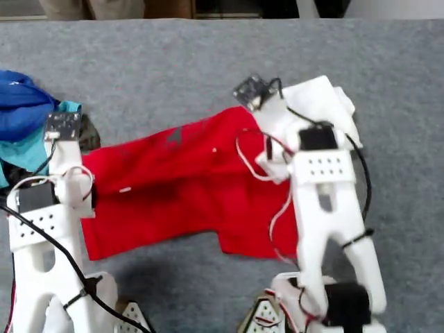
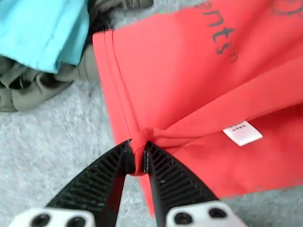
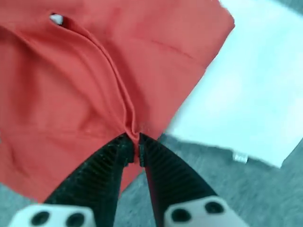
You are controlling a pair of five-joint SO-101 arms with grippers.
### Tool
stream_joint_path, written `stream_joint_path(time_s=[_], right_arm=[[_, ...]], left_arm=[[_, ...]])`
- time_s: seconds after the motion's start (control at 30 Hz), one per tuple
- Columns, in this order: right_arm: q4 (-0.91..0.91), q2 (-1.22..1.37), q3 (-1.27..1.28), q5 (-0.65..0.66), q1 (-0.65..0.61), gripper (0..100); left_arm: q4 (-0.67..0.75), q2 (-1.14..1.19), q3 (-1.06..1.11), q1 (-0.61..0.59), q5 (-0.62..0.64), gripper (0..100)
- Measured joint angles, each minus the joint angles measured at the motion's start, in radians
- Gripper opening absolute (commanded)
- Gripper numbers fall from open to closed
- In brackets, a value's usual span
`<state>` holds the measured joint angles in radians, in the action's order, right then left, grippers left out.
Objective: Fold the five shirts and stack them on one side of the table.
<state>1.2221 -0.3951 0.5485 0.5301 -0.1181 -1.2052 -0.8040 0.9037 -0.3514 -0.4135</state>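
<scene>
- We saw the left claw [image 2: 137, 158] pinching the red shirt [image 1: 173, 187] at its left edge.
- The right claw [image 3: 134, 144] pinched its right side, beside a white shirt [image 3: 255, 94].

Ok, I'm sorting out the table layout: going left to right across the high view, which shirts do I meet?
blue shirt → red shirt → white shirt. The teal one overlaps the blue, so it is left out.

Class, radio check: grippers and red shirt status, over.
Left gripper shut on red shirt. Right gripper likewise. White shirt beside it, shirt pile opposite.
</scene>
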Motion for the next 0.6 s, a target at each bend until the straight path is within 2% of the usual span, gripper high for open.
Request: stream_joint_path(time_s=[0.2, 0.43, 0.6], right_arm=[[0.000, -0.141, 0.167, 0.054, 0.012, 0.1], [0.002, -0.273, 0.302, 0.091, 0.014, 0.1], [0.002, -0.313, 0.367, 0.138, 0.080, 0.1]], left_arm=[[-0.026, 0.000, 0.021, -0.080, -0.075, 2], [-0.061, -0.002, 0.055, -0.092, -0.110, 2], [-0.060, -0.002, 0.126, -0.081, -0.164, 2]])
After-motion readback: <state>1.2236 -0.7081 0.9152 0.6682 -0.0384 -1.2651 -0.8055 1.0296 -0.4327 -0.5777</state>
